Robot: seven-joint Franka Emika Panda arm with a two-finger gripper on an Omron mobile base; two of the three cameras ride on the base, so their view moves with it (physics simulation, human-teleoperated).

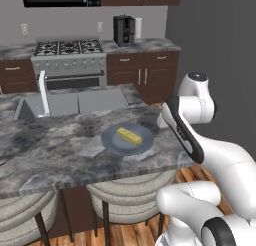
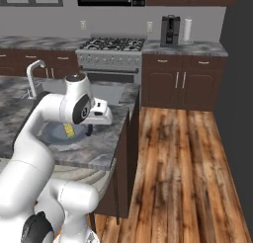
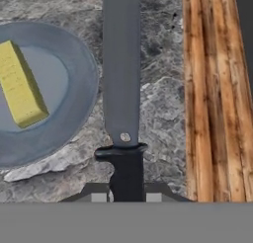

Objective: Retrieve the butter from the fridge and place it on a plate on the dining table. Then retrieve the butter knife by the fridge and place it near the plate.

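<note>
The pale-yellow butter (image 1: 129,135) lies on the round blue-grey plate (image 1: 111,141) near the right end of the marbled dining table (image 1: 50,150). In the hand view my gripper (image 3: 127,195) is shut on the black handle of the butter knife (image 3: 121,64). Its long grey blade points away from me over the table top, just right of the plate (image 3: 74,113) and the butter (image 3: 20,84). From the right base view the hand (image 2: 100,113) hovers at the plate's (image 2: 49,136) right side, close to the table edge. The fridge is out of view.
An inset sink (image 1: 75,102) with a white faucet (image 1: 44,92) lies behind the plate. Beige stools (image 1: 125,195) stand under the table's near edge. Wooden floor (image 3: 212,89) drops away right of the table. Stove (image 1: 70,60) and dark cabinets (image 2: 183,81) line the back wall.
</note>
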